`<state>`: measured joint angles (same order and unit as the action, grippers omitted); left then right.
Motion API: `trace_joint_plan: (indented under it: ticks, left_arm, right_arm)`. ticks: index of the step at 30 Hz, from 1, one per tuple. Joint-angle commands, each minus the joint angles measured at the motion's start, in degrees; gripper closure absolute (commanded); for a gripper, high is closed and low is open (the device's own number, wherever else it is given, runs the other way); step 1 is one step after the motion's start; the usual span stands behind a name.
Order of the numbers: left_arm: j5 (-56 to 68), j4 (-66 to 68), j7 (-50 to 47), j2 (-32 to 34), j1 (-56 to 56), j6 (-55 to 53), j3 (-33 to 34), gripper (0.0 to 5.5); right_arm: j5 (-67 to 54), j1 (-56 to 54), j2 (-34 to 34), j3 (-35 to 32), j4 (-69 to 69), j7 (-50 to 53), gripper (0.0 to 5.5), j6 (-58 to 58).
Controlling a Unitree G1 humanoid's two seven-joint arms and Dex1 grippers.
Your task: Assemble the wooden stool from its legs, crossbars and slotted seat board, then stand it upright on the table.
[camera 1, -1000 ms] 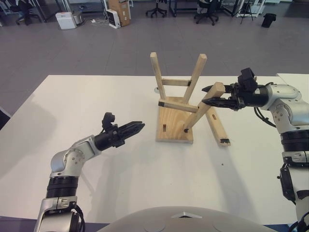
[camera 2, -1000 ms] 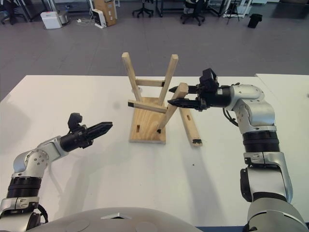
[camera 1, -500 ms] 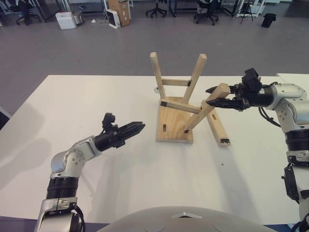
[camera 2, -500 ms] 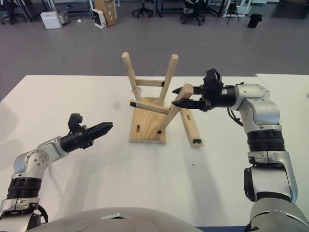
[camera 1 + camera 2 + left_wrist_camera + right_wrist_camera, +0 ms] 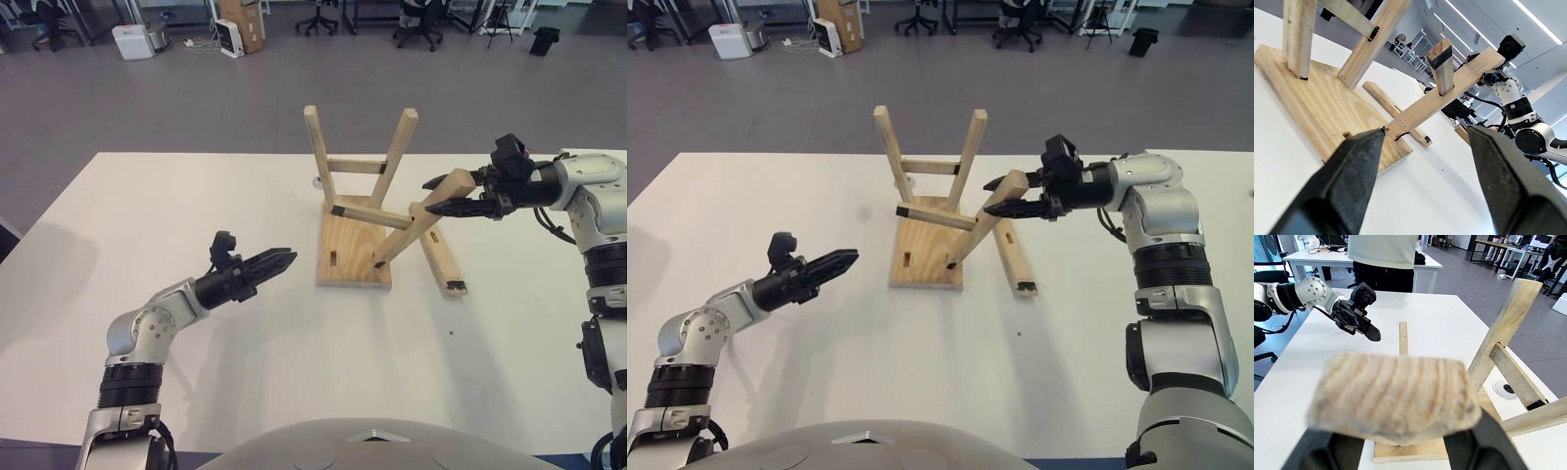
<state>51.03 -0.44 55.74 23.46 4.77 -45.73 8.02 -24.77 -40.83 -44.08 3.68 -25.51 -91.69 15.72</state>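
- A pale wooden board (image 5: pixel 345 269) lies flat on the white table (image 5: pixel 274 382), a little beyond the middle. A small dark slot shows near its left edge.
- Two far legs (image 5: pixel 316 147) stand up from the far side of the board. They lean a little away from each other toward the top.
- A crossbar (image 5: pixel 358 166) joins them about halfway up. A second crossbar (image 5: pixel 370 216), with dark ends, runs lower, from the tilted leg (image 5: pixel 416 223) to a free end.
- The long axis of the tilted leg goes from the near right corner of the board up and out to the right.
- A loose leg (image 5: pixel 443 257) lies flat on the table just right of the board. Its long axis runs from far to near.
- The right gripper (image 5: pixel 432 196) is above the table, and its jaws are clamped on the top end of the tilted leg.
- The left gripper (image 5: pixel 291 258) hovers left of the board and points at it. Its jaws are apart.
- I cannot tell if the foot of the tilted leg sits in a slot. In the right wrist view the end of the leg is a blur that covers the pads.
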Motion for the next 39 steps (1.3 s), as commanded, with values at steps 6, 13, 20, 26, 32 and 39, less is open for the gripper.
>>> trace_joint_plan:
  ticks: [6, 13, 20, 26, 32, 39]
  left_arm:
    - [-0.6, -1.2, -0.9, -1.3, -0.5, 1.0, 0.1, 2.41]
    - [-0.7, -1.7, -1.5, -2.7, -1.6, 1.9, -0.2, 2.41]
    - [-1.2, -1.4, -1.8, -4.2, -1.2, 2.5, -1.0, 2.41]
    - [-1.4, -2.4, -2.6, -5.6, -2.3, 3.6, -1.3, 2.41]
    - [-0.9, -3.4, -3.3, -5.7, -3.8, 4.2, -1.2, 2.41]
    - [-2.5, -3.3, -4.5, -5.6, -4.4, 5.6, -1.3, 2.41]
  right_arm:
    - [4.7, -3.0, 2.1, 8.8, -2.0, -0.8, 3.47, -2.4]
    - [11.3, 3.5, 5.3, 18.0, -5.4, -0.1, 3.47, 0.9]
    - [18.0, 0.8, 7.0, 28.2, -13.2, 0.4, 3.47, 4.9]
    - [13.6, 3.1, 3.5, 23.8, -6.7, 3.7, 2.16, 2.1]
    - [9.0, 6.7, -1.3, 11.0, 0.1, 9.5, 2.16, 5.7]
    - [10.8, 17.1, 8.7, -7.0, 7.4, 48.6, 2.16, 10.6]
